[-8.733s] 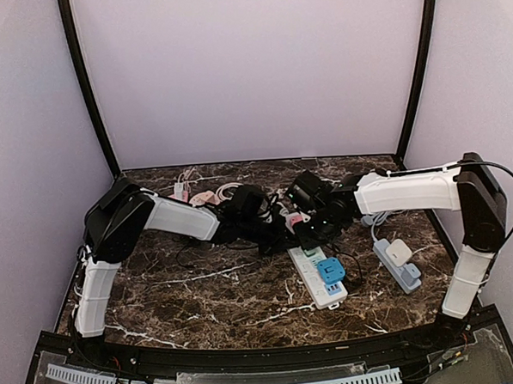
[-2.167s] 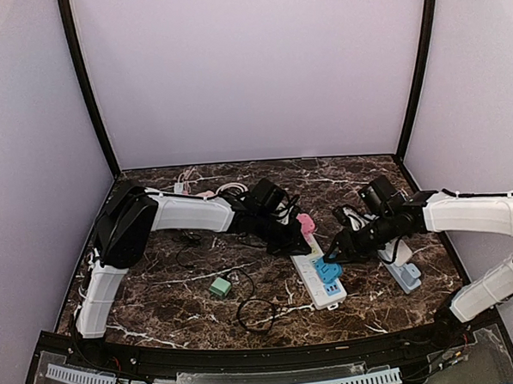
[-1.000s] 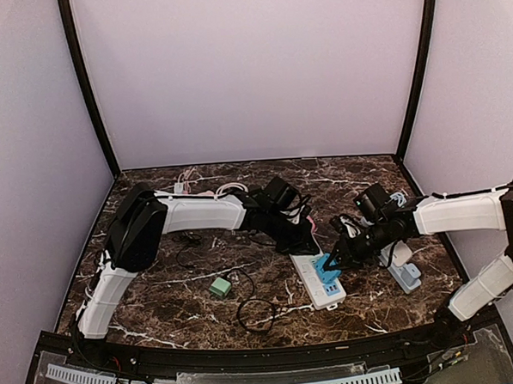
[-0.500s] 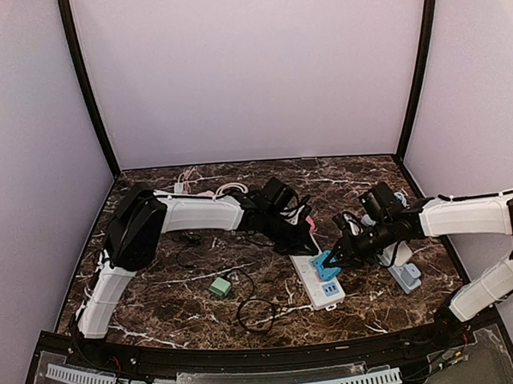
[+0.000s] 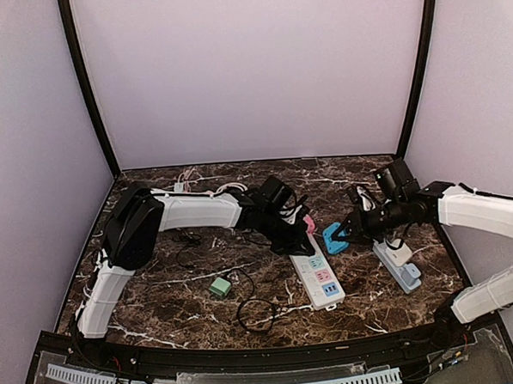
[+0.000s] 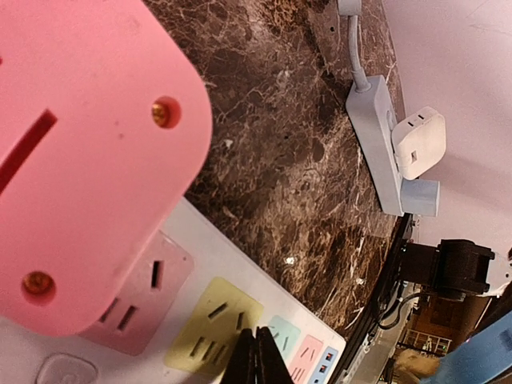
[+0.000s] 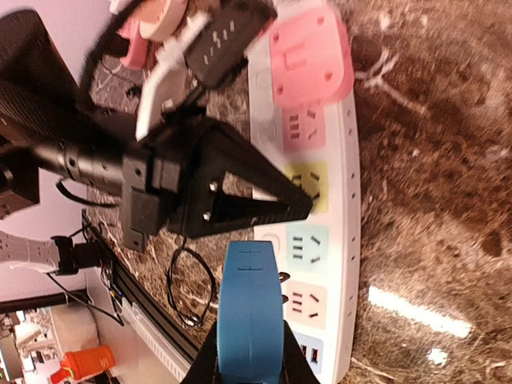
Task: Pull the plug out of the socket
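Note:
A white power strip [image 5: 317, 277] with coloured socket panels lies at the table's middle; it also shows in the right wrist view [image 7: 316, 240] and left wrist view [image 6: 200, 320]. My right gripper [image 5: 343, 236] is shut on a blue plug [image 5: 334, 238], held off the strip above and to its right; the blue plug [image 7: 250, 312] fills the jaws in the wrist view. A pink plug [image 5: 308, 224] sits in the strip's far end, seen large in the left wrist view [image 6: 80, 152]. My left gripper [image 5: 300, 244] is shut, fingertips [image 6: 258, 356] pressed down on the strip's yellow panel.
A grey power strip [image 5: 398, 266] with a white plug [image 5: 398, 253] lies at the right. A green plug [image 5: 219, 287] and its black cable loop [image 5: 256, 313] lie at the front left. Pink and white cables [image 5: 207, 195] sit at the back.
My right gripper closed on the blue plug in the white strip and lifted it out, up and to the right. The left gripper stayed pressed on the strip.

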You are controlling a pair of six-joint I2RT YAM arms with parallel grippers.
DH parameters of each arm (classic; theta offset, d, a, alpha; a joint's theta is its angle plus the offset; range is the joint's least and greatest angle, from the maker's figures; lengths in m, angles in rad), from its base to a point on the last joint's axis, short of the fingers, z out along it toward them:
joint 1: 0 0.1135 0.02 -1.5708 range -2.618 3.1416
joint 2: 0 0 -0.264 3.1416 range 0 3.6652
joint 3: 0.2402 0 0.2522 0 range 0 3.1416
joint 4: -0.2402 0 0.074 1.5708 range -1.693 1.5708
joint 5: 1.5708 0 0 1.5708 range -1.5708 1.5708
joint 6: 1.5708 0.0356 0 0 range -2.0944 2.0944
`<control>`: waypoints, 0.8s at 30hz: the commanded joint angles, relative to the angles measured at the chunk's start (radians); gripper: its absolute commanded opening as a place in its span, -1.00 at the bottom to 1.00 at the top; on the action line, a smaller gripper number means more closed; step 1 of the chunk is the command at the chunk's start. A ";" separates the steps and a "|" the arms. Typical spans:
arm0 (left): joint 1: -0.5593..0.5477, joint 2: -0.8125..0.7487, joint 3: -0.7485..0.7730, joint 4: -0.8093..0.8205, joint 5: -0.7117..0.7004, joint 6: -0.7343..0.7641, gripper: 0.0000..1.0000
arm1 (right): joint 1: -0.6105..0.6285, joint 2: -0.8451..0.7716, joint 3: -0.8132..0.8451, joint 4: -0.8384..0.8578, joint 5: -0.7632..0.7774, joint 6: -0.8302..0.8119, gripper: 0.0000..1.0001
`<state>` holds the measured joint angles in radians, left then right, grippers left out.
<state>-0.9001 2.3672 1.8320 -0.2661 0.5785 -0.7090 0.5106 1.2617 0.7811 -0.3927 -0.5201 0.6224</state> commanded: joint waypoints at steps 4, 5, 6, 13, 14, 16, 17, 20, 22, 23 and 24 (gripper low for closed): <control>0.025 -0.082 0.069 -0.112 -0.008 0.007 -0.95 | -0.160 0.133 0.196 0.069 0.038 -0.074 -1.00; 0.027 -0.089 0.072 -0.113 0.006 0.001 -0.95 | -0.177 0.188 0.238 0.093 0.024 -0.083 -1.00; 0.037 -0.106 0.078 -0.116 0.013 0.001 -0.95 | -0.192 0.246 0.285 0.108 0.008 -0.092 -1.00; 0.115 -0.226 0.061 -0.220 -0.012 0.061 -0.95 | -0.256 0.655 0.660 0.123 -0.132 -0.103 -1.00; 0.121 -0.237 0.052 -0.226 -0.016 0.067 -0.95 | -0.261 0.701 0.704 0.119 -0.148 -0.097 -1.00; 0.136 -0.272 0.024 -0.229 -0.028 0.071 -0.95 | -0.270 0.801 0.783 0.118 -0.185 -0.081 -1.00; 0.145 -0.294 0.004 -0.229 -0.035 0.073 -0.95 | -0.275 0.832 0.813 0.117 -0.194 -0.074 -0.99; 0.158 -0.332 -0.039 -0.215 -0.054 0.073 -0.95 | -0.288 0.908 0.883 0.106 -0.206 -0.062 -0.97; 0.165 -0.352 -0.071 -0.197 -0.052 0.065 -0.95 | -0.305 0.946 0.900 0.098 -0.226 -0.057 -0.97; 0.167 -0.362 -0.087 -0.192 -0.053 0.064 -0.95 | -0.316 0.957 0.900 0.100 -0.231 -0.055 -0.97; 0.169 -0.368 -0.096 -0.187 -0.058 0.060 -0.95 | -0.324 0.963 0.895 0.101 -0.229 -0.056 -0.97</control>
<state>-0.7265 2.0399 1.7981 -0.4400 0.5369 -0.6579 0.2222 2.1971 1.6451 -0.2901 -0.6968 0.5556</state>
